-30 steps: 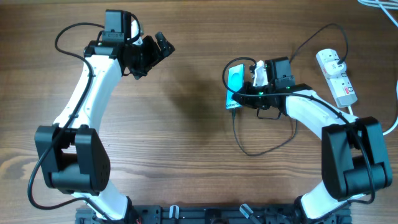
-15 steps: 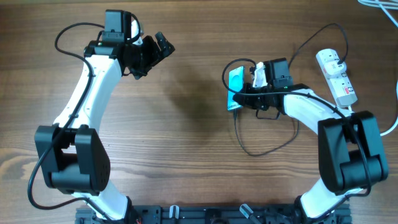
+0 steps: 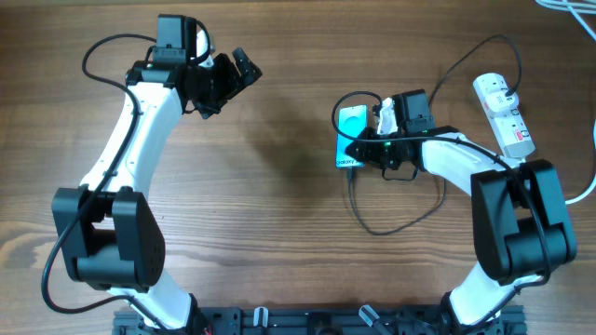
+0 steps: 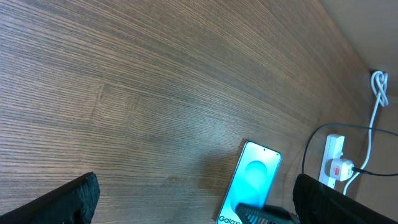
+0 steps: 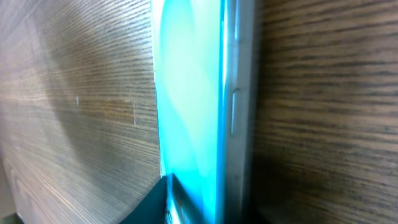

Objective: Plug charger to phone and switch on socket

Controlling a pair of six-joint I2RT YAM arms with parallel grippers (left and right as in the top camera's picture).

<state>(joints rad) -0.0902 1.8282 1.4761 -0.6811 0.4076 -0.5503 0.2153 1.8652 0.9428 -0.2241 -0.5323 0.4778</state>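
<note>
The phone [image 3: 350, 126] with its cyan screen sits right of centre, face up. It also shows in the left wrist view [image 4: 255, 180] and edge-on in the right wrist view [image 5: 186, 93]. My right gripper [image 3: 359, 149] is opening at its text end, one dark finger over the screen [image 5: 199, 202]. The charger's thin black cable [image 3: 391, 226] loops under the right arm up to that end; its tip is hidden. The white socket strip [image 3: 504, 116] lies at the far right, also in the left wrist view [image 4: 333, 168]. My left gripper [image 3: 244, 67] is open and empty at the back left.
A white plug sits in the strip [image 3: 504, 96]. The thick white cord [image 3: 568, 14] runs off the back right corner and down the right edge. The wooden table [image 3: 279, 214] lies between the two arms.
My right gripper has moved slightly down with the phone. The phone now shows more of its screen. The left arm has not moved.
</note>
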